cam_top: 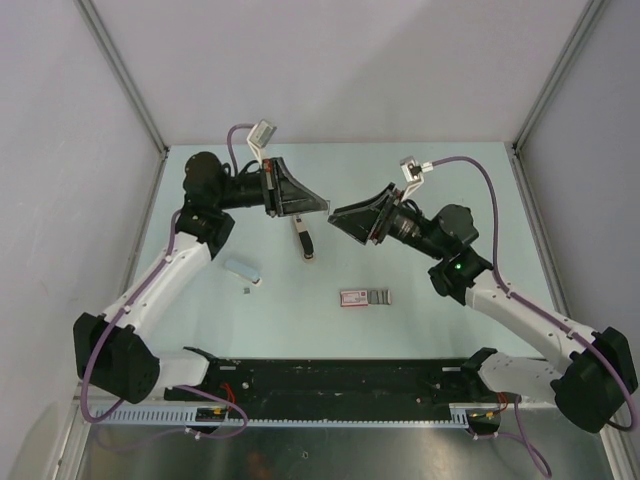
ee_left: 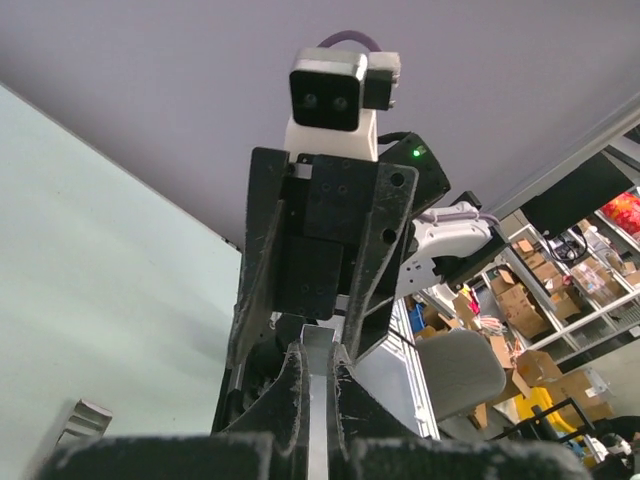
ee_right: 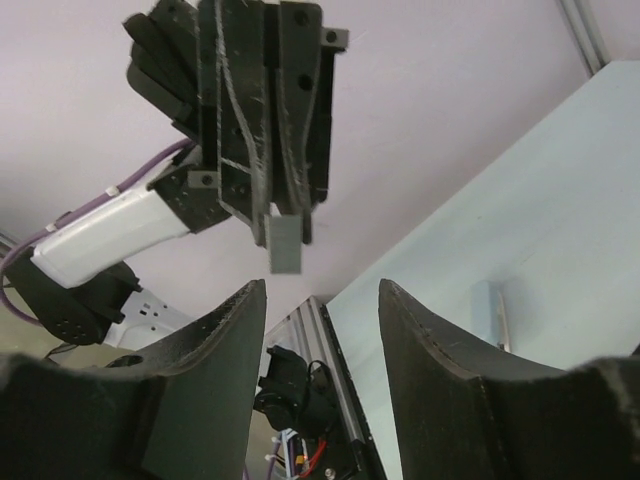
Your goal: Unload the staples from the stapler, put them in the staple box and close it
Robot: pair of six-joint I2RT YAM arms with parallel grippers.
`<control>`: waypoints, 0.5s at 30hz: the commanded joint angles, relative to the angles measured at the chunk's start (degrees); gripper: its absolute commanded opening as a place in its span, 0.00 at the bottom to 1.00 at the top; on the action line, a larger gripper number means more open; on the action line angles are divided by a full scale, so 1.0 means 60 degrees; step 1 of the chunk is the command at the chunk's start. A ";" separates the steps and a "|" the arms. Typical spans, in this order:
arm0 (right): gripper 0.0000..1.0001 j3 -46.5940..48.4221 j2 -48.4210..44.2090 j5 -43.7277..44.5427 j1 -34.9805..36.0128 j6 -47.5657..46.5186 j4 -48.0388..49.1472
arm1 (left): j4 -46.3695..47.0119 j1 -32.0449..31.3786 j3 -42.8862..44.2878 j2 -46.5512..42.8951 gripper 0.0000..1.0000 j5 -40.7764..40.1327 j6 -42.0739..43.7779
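Observation:
My left gripper (cam_top: pixel 326 207) is held up in the air, shut on a short silvery-grey strip of staples (ee_right: pixel 285 245). The strip's end sticks out past the fingertips (ee_left: pixel 319 338). My right gripper (cam_top: pixel 333 213) faces it tip to tip and is open (ee_right: pixel 320 290). Nothing is between its jaws, and the strip hangs just beyond them without touching. The stapler (cam_top: pixel 303 241), a slim dark bar with a pale end, lies on the table below the two grippers, free of both.
A pale blue oblong (cam_top: pixel 243 269) lies left of centre with a tiny grey piece (cam_top: pixel 247 291) beside it. A flat red-and-white box (cam_top: pixel 365 297) sits in front of the stapler. The black base rail (cam_top: pixel 330 378) runs along the near edge.

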 commanded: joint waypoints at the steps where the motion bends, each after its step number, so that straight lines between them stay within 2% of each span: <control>1: 0.53 0.0596 0.0142 -0.0126 0.0156 0.0308 0.1035 | 0.0362 -0.0057 -0.0280 -0.0276 0.00 -0.0123 -0.0164; 15: 0.44 0.0796 0.0389 0.0074 0.0466 0.0055 0.0775 | 0.0365 -0.0057 -0.0475 -0.0345 0.00 -0.0313 -0.0050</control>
